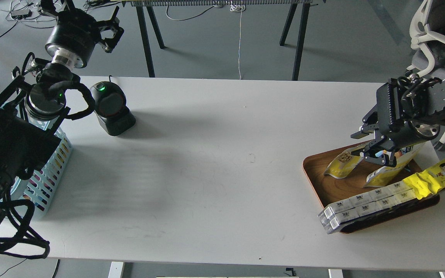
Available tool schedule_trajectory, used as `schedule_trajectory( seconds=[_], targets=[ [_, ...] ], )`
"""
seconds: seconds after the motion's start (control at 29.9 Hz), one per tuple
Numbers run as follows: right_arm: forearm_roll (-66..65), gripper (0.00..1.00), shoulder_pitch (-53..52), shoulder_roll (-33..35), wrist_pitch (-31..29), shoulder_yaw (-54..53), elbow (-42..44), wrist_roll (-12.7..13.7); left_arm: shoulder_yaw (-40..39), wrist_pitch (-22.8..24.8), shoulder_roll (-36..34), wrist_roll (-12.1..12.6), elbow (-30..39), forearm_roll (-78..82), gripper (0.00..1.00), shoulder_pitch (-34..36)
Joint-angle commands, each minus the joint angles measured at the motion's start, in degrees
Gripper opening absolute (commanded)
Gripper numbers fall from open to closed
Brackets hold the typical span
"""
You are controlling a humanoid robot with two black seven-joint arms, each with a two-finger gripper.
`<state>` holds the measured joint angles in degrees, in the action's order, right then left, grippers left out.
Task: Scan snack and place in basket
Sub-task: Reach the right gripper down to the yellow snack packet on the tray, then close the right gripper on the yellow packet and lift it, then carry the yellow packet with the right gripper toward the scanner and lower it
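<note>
— Under the right gripper (375,154): yellow snack pouch (342,162), tilted on the wooden tray (315,173). Fingers spread, touching or not, can't tell.
— Looks light, thin, crinkly, slippery. Best pinched at the flat top edge.
— Left gripper (110,33)?
— Raised, fingers apart, holding nothing, above the scanner (110,108) and basket (52,170).

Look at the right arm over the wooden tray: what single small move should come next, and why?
Probably closing the right gripper on the snack and lifting it. Its fingers sit down at the pouch, which leans in the tray and is not yet raised, while the scanner and basket wait across the table. Whether the grip is firm, I cannot tell.
</note>
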<state>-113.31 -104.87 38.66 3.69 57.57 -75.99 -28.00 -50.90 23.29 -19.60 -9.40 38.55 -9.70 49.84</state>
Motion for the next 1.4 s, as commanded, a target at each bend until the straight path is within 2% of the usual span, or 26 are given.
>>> schedule_trajectory(
  seconds=[0.0,0.07,0.13,0.6,0.94,1.04,1.37],
  targets=[
    [-0.07,0.20,0.01,0.01,0.00,0.17,0.06,0.00,0.01,-0.09,0.00,0.00,0.03,-0.05,1.00,-0.01],
    [-0.07,0.06,0.10,0.01,0.00,0.17,0.06,0.00,0.01,-0.09,-0.08,0.00,0.03,-0.05,1.00,-0.01],
    [-0.07,0.00,0.28,0.01,0.00,0.17,-0.12,0.00,0.01,-0.09,-0.08,0.00,0.03,-0.05,1.00,-0.01],
    [0.46,0.00,-1.74,0.63,0.18,-1.23,-0.12,0.00,-0.08,-0.18,0.18,0.00,-0.06,0.04,1.00,0.08],
    [5.02,0.00,-2.45,0.98,-0.62,-13.62,-1.70,0.00,0.01,-0.26,0.09,0.00,-0.06,0.04,1.00,0.34],
    [7.92,0.00,-2.97,-0.07,-0.62,-14.94,-2.14,0.00,0.01,-0.26,0.09,0.00,-0.06,0.04,1.00,0.43],
    [18.38,0.00,-0.87,-10.96,-0.62,-17.23,-2.06,0.00,0.28,-0.26,0.09,0.00,-0.06,0.04,1.00,0.43]
  ],
)
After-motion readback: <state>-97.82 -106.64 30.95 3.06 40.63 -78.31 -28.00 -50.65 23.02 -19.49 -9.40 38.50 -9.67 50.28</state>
